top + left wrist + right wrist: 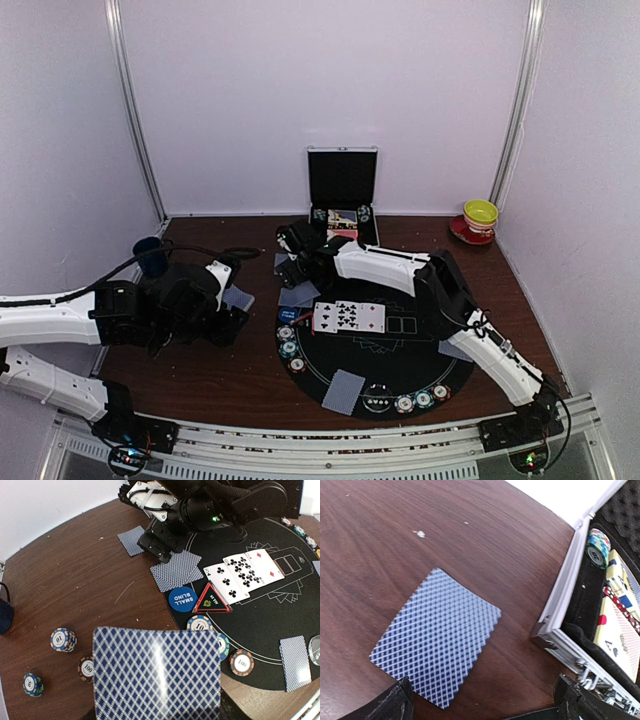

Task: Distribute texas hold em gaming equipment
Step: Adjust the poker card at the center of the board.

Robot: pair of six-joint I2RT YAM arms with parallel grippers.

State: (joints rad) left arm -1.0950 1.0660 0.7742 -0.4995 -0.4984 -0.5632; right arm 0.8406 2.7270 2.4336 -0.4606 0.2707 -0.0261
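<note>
Brown wood tabletop fills the right wrist view, and a face-down card [437,637] lies flat on it, diamond-patterned back up. The step looks like dealing face-down cards out to seats. To do it well, each card should land flat and square, apart from its neighbours, and the open fingers should lift straight up so that neither tip drags a corner.

That card sits ahead of the right gripper [482,705], closer to its left finger [395,702], with its near corner just short of the tip and nothing touching it. The 2 fingers stand wide apart and hold nothing. Beyond the other finger is the open silver case [562,587], a chip stack [597,547] in its foam.

The left gripper [232,312] is clamped on a held card [156,672], which hides its fingers. Whether that is 1 card or a thin stack, I cannot tell. Ahead of it lie a blue button [181,599], 3 face-up cards [242,575] and the black mat [280,605].
</note>
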